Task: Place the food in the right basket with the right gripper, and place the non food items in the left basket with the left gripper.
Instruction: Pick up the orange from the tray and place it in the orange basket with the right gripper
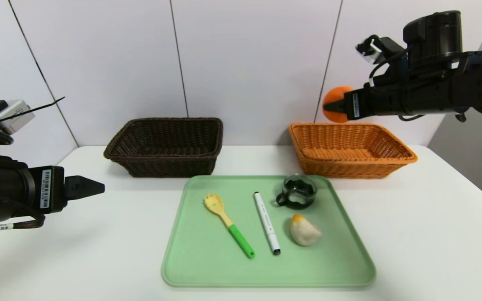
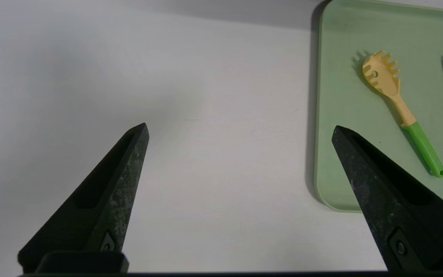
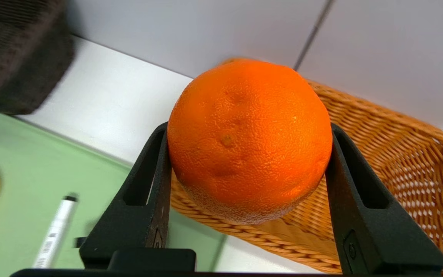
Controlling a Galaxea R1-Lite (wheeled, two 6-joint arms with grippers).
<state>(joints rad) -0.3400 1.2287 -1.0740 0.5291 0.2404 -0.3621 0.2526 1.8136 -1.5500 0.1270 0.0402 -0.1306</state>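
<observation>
Now, with your right claw (image 1: pixel 336 108) clamped on the orange (image 1: pixel 335 100), lower it well inside the orange wicker basket (image 1: pixel 352 161) before releasing, while the left claw (image 2: pixel 240 130) waits open above the worktop (image 1: pixel 429 217).

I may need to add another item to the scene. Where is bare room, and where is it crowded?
Free: the table right of the green tray, the table left of it, and the tray's near strip. Crowded: the tray's middle, with spork, marker, cup and bun.
</observation>
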